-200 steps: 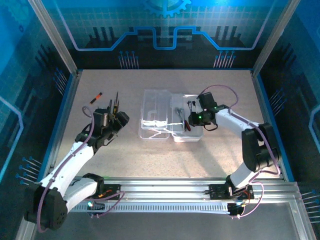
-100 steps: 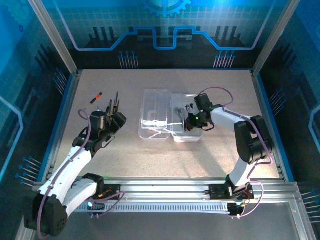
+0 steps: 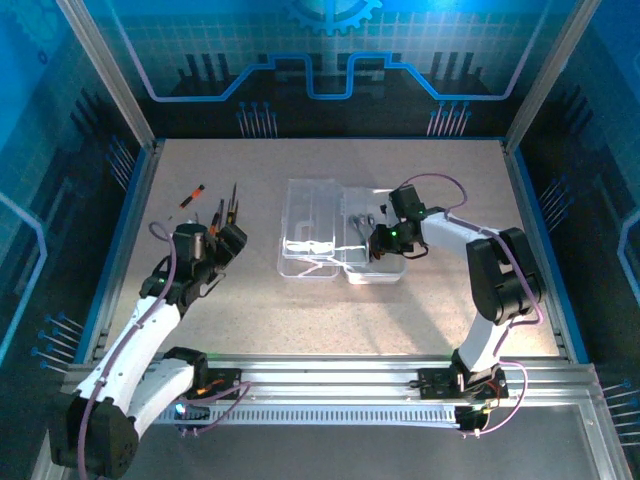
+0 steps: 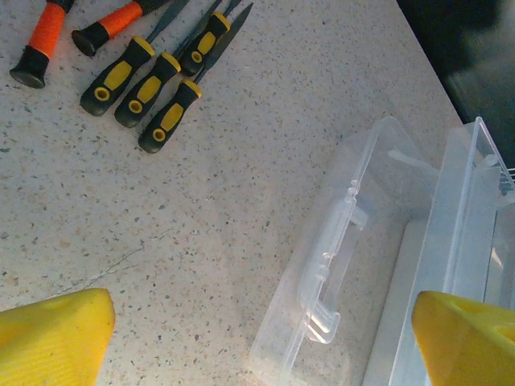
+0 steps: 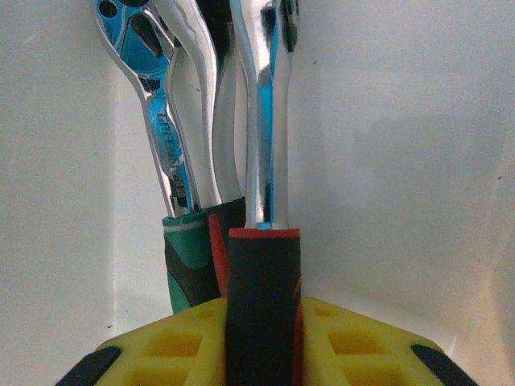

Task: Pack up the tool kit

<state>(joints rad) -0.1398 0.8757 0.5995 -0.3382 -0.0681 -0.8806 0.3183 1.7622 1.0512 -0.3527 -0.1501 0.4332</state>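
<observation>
While your right gripper [image 5: 261, 346] is clamped on a red-and-black-handled tool [image 5: 261, 277] lengthwise inside the clear case [image 3: 310, 215], your left gripper [image 3: 225, 240], fingers apart, is nearer the loose screwdrivers [image 4: 149, 80], ahead-left with handles toward it.

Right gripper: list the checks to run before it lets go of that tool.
1. Right gripper shut on the red-and-black-handled tool: ok.
2. That tool is inside the clear case: ok.
3. Tool resting on the case floor: cannot tell.
4. Left gripper open and holding nothing: ok.
5. Black-and-yellow-handled tools packed: not ok, they lie on the table.
</observation>
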